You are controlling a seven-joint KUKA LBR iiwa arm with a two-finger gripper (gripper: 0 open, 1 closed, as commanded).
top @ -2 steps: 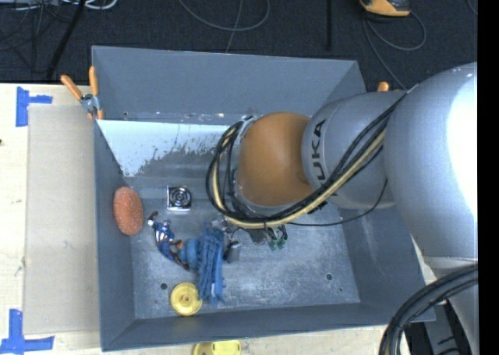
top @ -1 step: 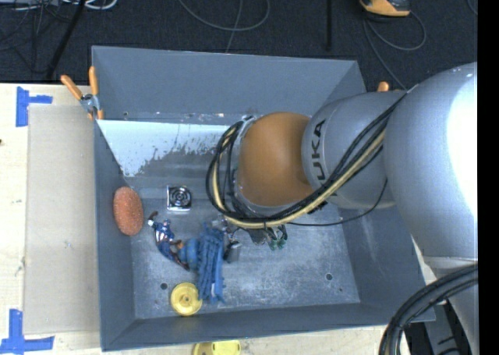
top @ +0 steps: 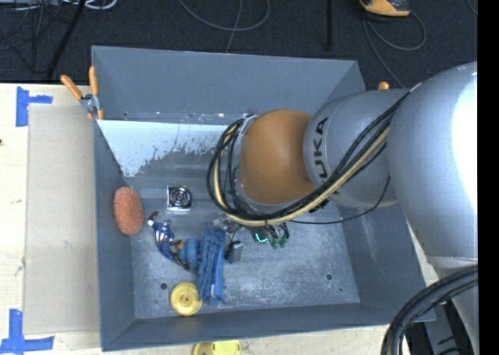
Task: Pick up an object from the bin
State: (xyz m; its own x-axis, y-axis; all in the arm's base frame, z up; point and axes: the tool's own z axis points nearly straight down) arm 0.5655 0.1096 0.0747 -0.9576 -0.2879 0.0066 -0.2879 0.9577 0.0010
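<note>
- My arm's orange cover hangs over the bin's middle.
- It hides my fingers; I cannot tell their state.
- A blue cloth lies just below-left of it.

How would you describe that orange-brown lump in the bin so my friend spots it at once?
Find the grey metal bin and follow its floor to the left wall. There lies an orange-brown oval lump, rough like a sponge. Unlike the small silver square thing and blue cloth nearby, it is egg-shaped.
</note>
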